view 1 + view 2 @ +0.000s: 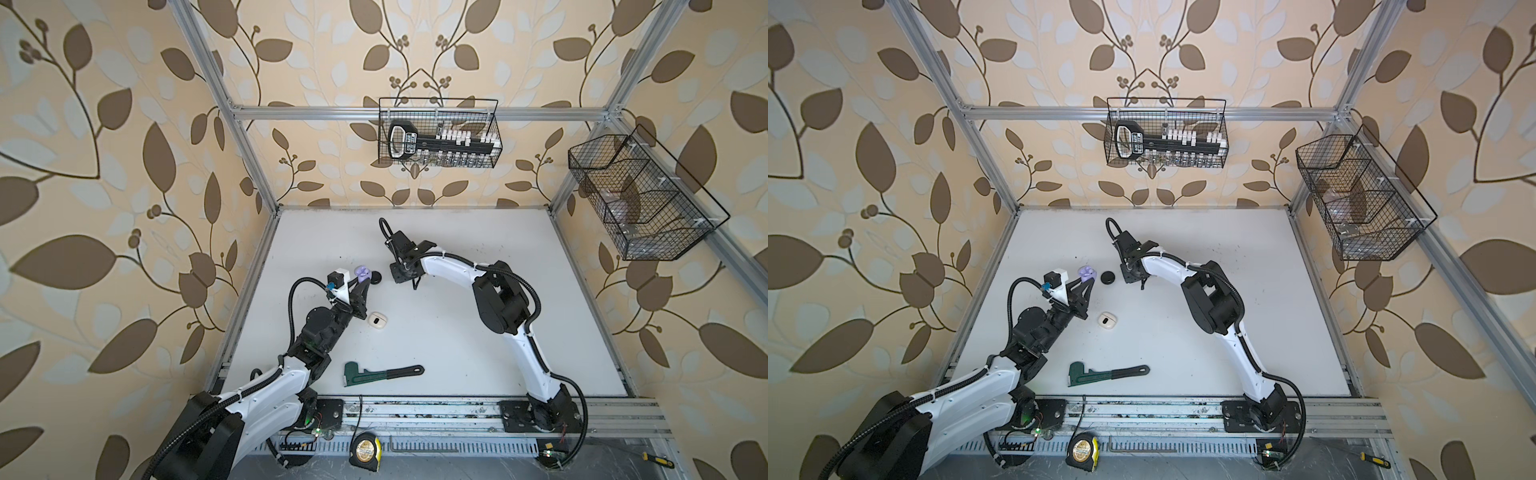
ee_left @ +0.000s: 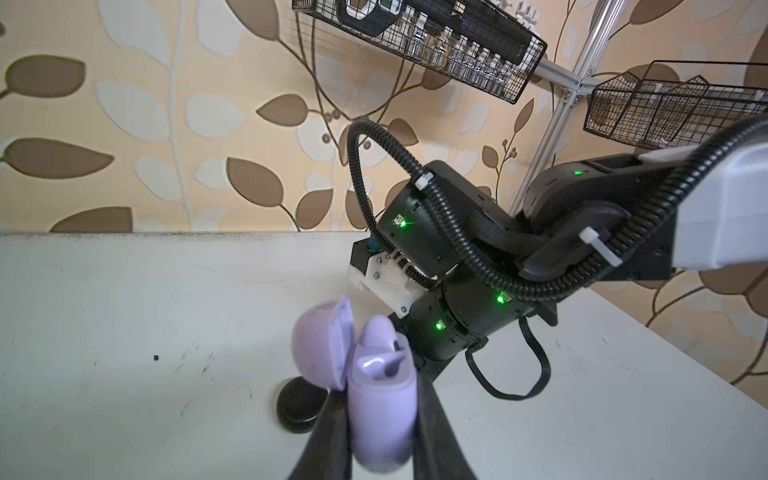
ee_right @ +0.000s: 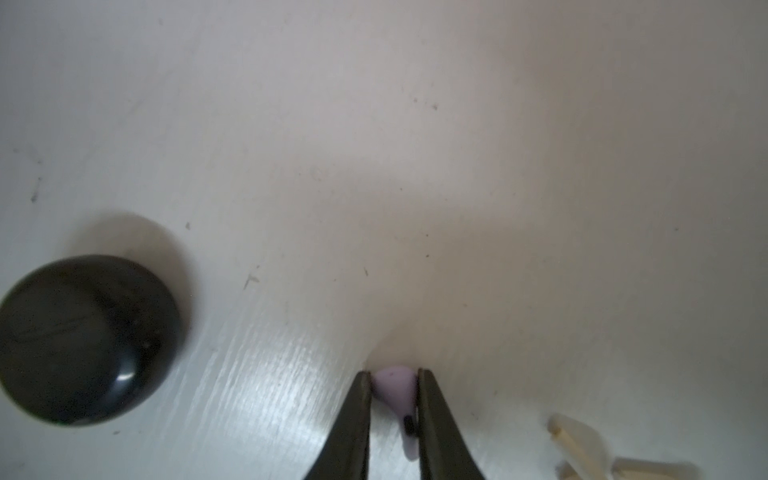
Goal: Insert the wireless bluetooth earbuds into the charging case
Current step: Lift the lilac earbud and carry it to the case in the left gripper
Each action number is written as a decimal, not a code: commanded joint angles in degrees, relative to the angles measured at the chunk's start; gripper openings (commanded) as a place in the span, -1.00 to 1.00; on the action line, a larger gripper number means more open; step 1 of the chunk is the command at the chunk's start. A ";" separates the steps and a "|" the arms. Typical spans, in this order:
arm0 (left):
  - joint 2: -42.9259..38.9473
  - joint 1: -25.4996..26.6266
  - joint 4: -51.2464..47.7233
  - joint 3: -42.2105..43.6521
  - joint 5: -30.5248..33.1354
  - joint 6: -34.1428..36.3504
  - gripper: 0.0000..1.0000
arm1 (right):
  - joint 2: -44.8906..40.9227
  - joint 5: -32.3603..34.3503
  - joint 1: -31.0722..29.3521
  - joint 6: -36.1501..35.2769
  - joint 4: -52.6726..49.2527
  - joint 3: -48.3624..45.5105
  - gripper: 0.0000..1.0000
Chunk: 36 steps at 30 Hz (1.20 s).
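left claw (image 2: pixel 378 419) pinches open lilac case (image 2: pixel 386 386); right claw (image 3: pixel 395 376) closing on lilac, black-tipped earbud (image 3: pixel 395 392); tool (image 1: pixel 440 144) in basket (image 1: pixel 496 120): label blurred.

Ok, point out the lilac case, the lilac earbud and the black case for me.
lilac case (image 2: pixel 380 409): left wrist view, on the front of its lower shell.
lilac earbud (image 3: pixel 394 384): right wrist view, on its rounded head.
black case (image 1: pixel 1109 277): in a top view, on the middle of its top.
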<state>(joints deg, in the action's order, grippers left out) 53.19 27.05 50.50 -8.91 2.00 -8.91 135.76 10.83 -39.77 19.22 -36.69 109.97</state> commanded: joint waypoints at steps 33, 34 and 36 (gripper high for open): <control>7.19 0.22 15.99 -0.23 -19.58 4.59 -1.00 | -41.29 3.71 -3.72 12.02 16.67 -29.40 -0.77; 7.80 0.28 17.48 -0.12 -20.81 4.60 -1.00 | -43.44 4.43 -4.56 12.79 17.79 -30.97 -0.77; 8.80 0.26 19.90 0.18 -22.64 4.62 -1.00 | -47.42 5.77 -6.32 14.29 20.13 -33.97 -0.77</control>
<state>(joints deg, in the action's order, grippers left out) 61.41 27.05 61.80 -8.86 -15.07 -5.72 92.73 13.85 -43.97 30.06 -21.74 78.85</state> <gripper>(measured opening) 0.221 0.127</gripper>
